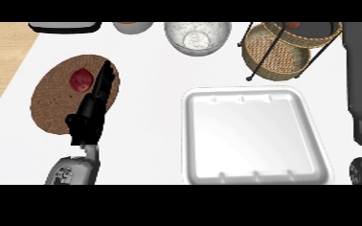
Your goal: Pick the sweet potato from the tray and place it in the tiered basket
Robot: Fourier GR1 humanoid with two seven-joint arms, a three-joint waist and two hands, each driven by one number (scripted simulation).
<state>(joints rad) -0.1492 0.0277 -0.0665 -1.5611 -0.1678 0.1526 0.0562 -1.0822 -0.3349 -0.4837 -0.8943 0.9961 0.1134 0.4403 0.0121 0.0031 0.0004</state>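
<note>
From my remote station I see a red onion [81, 79], a reddish lump, lying on a round brown woven mat [53, 105] at the left of the frame, and the sweet potato not on the white tray [311, 139] at lower centre, which shows only bare plastic, but in the wicker tiered basket [279, 52] at upper right. My left robot hand [97, 98] lies with fingers straight and together just right of the red onion, holding nothing, which I judge suits either a reach or a withdrawal. Only a dark sliver at the right edge may be the right robot hand, its fingers unreadable; I can read no writing or labels.

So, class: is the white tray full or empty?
Empty: the tray shows only bare white floor. The sweet potato lies in the tiered basket.
</note>
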